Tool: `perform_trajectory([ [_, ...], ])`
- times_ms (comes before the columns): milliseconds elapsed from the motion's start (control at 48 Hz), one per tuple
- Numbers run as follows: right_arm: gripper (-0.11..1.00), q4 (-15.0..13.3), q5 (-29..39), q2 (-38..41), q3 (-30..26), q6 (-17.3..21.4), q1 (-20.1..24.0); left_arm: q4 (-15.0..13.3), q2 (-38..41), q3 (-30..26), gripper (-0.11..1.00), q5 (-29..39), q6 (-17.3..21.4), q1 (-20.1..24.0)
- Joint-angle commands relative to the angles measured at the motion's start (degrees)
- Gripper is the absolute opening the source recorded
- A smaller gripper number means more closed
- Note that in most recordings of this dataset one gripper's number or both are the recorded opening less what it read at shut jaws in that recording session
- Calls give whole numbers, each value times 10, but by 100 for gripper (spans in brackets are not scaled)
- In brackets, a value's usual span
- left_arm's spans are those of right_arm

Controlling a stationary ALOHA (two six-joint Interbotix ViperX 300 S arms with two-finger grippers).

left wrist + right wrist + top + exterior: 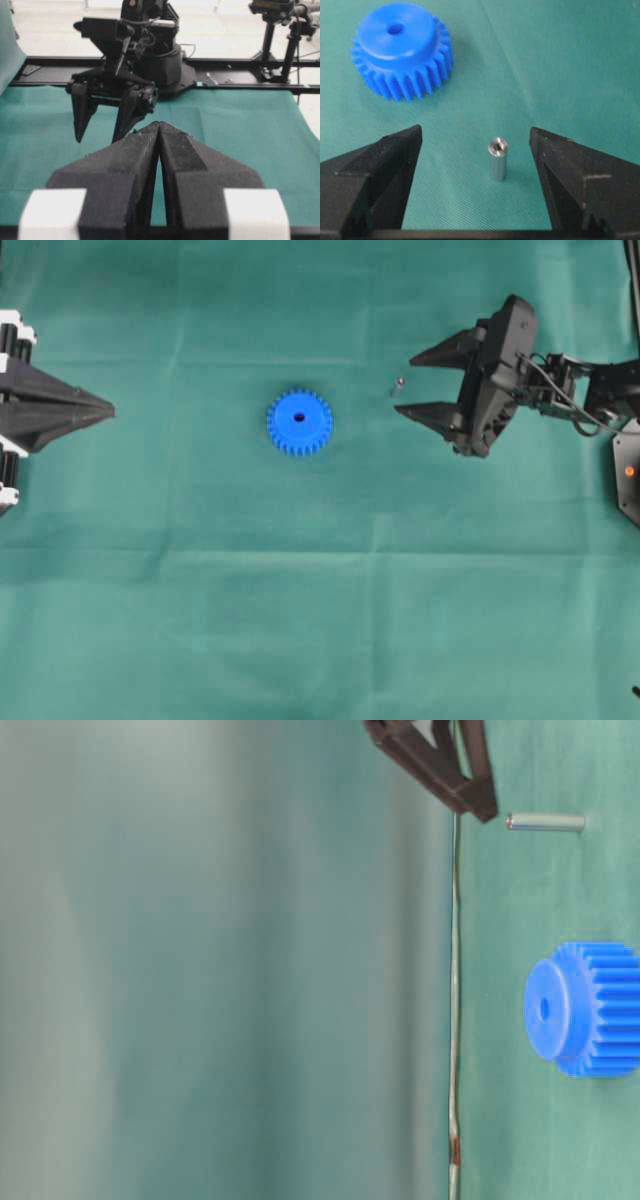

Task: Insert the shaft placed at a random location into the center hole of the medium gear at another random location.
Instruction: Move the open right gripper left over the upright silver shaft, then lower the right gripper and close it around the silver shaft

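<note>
The small silvery shaft [497, 159] stands upright on the green cloth, between the two wide-apart fingers of my right gripper [476, 137], touching neither. From overhead the shaft [396, 385] is a tiny speck just left of the right gripper [406, 386], which is open. The blue medium gear [300, 422] lies flat near the middle, its center hole [299, 418] facing up; the gear [402, 49] appears beyond the shaft in the right wrist view. My left gripper [108, 411] rests at the left edge, shut and empty. The shaft [545, 822] and gear [585, 1008] also show at table level.
Green cloth [320, 620] covers the whole table. The right arm's base and cables [610, 400] sit at the right edge. In the left wrist view the right arm [125, 65] stands across the cloth, with a black rail and stands behind it.
</note>
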Motion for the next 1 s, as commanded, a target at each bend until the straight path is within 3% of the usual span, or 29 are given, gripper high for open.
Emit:
perform_trajectory([
  [0, 86, 7, -18, 11, -10, 8, -2, 1, 5, -15, 0, -4, 0, 1],
  [167, 86, 21, -33, 42, -13, 8, -4, 1, 5, -14, 0, -4, 0, 1],
  [500, 83, 21, -39, 53, -21, 6, -5, 1, 6, -14, 0, 3, -1, 1],
  [562, 76, 22, -38, 53, -21, 4, -5, 1, 6, -14, 0, 3, -1, 1],
  [791, 15, 21, -28, 53, -22, -5, -5, 1, 6, -14, 0, 3, -1, 1],
  [979, 13, 21, -24, 53, -22, -7, -5, 1, 6, -15, 0, 3, -1, 2],
])
